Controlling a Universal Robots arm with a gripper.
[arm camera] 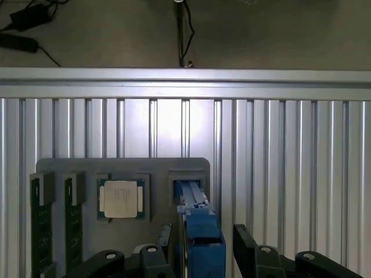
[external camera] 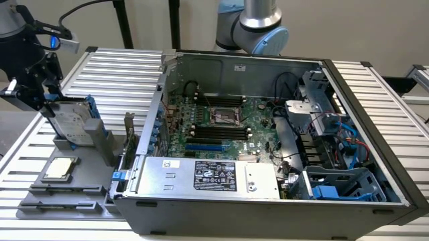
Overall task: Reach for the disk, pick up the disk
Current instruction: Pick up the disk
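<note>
Two fingers (arm camera: pixel 244 246) of my gripper (arm camera: pixel 203 227) stand open astride the disk (arm camera: pixel 200 255), which sits upright in its gray tray (arm camera: pixel 122 168) slot; reach looks done, grasp and lift remain. Beside the disk lies the square chip (arm camera: pixel 120 200).

Robotics lab or electronics workshop, ribbed aluminium worktop (external camera: pixel 114 65), opened PC case (external camera: pixel 268 213) with bare motherboard (external camera: pixel 221 120), robot arm (external camera: pixel 258 25) behind, grey parts tray (external camera: pixel 67 206) alongside.

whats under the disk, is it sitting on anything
The disk stands on edge in a slot of the gray holder, which lies on the ribbed metal table. Its bottom edge is hidden inside the slot, so what it rests on there cannot be seen.
</note>
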